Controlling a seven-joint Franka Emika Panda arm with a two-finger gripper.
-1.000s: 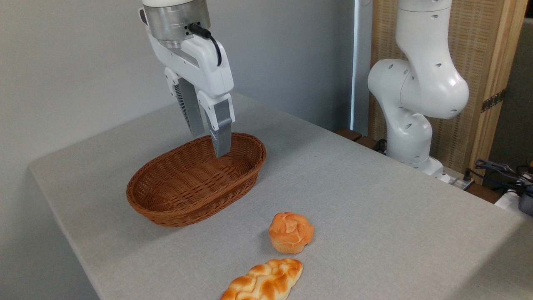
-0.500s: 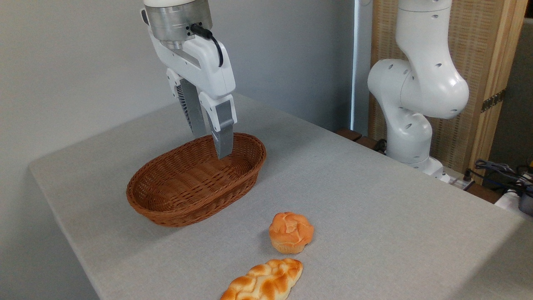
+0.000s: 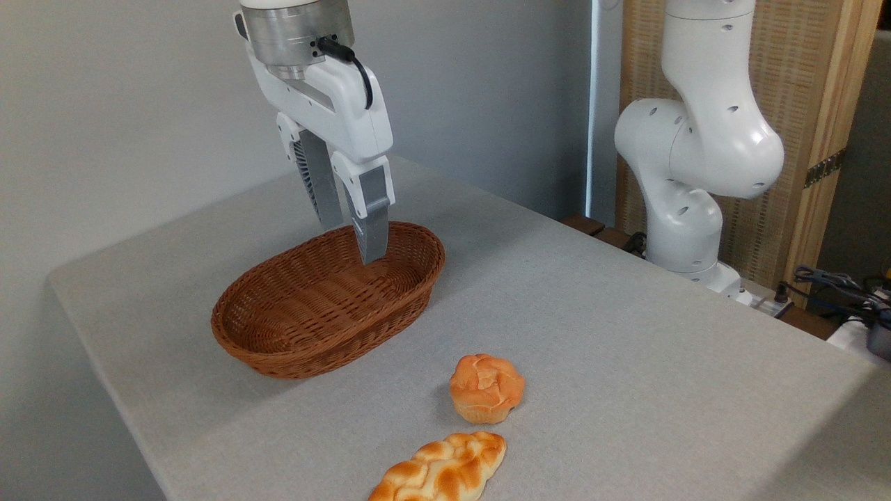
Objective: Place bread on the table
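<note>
Camera view from the side shows the white robot arm (image 3: 703, 139) only in part: its top runs out of the frame at the upper right, and its foot sits behind the far edge of the big flat table with the light grey cloth-like top (image 3: 592, 327). Up at the top left the shiny metal wrist is cut off too. From it hangs the white claw with two long grey fingers (image 3: 351, 243). Those two fingers stand a little apart with nothing between them, so the claw is spread and holds nothing. Both fingers show in full, so the gap is plain to see. Its tips hang over the far end of the brown oval wicker basket (image 3: 278, 348), and whether they touch the weave cannot be told from here. Nothing shows inside the basket. Down in the lower middle of the frame the small round golden-orange bun with a cracked, knotted top (image 3: 486, 387) sits upright on the table. It lies well apart from the claw, lower and to the right of it, and outside the basket. Just below the bun, near it but not touching, lies a long braided golden loaf (image 3: 442, 475); its lower end is cut off by the bottom edge. At the far right some dark cables (image 3: 835, 282) are too small to make out.
</note>
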